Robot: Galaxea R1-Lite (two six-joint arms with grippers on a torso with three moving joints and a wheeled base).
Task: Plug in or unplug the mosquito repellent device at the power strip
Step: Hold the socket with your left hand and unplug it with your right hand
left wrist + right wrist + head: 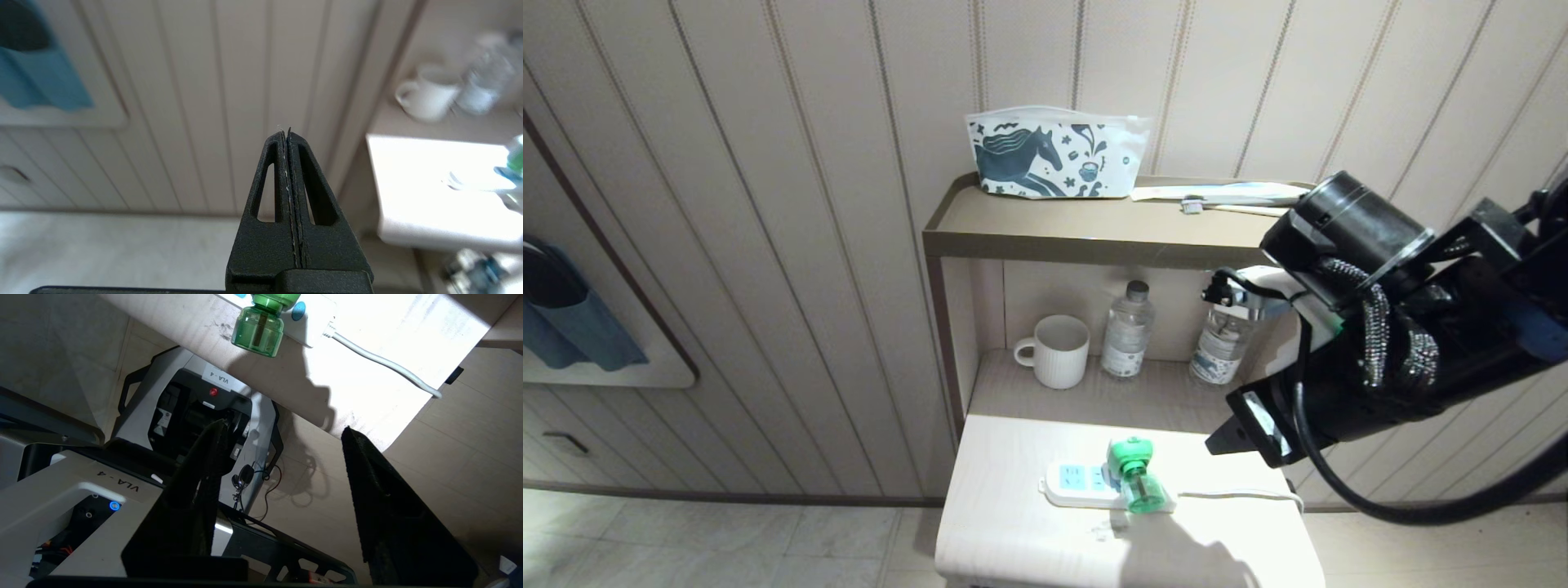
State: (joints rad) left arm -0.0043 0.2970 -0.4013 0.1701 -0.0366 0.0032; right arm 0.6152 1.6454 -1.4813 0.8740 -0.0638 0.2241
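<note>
The power strip [1078,483] lies flat on the white table [1013,531], its cord [1241,494] running off to the right. The mosquito repellent device [1135,478] sits in a socket near the strip's right end, with its green bottle pointing at the table's front edge. In the right wrist view the device [259,328] and strip [314,322] are far ahead of my right gripper [284,426], which is open, empty and off the table's front edge. My right arm [1380,343] hangs above and to the right of the table. My left gripper [286,130] is shut on nothing, left of the table.
A white mug [1058,351] and two clear water bottles [1129,331] [1223,343] stand on the shelf behind the table. A horse-print pouch [1054,155] and a toothbrush [1225,196] lie on the top shelf. My own base [196,408] stands below the table's front edge.
</note>
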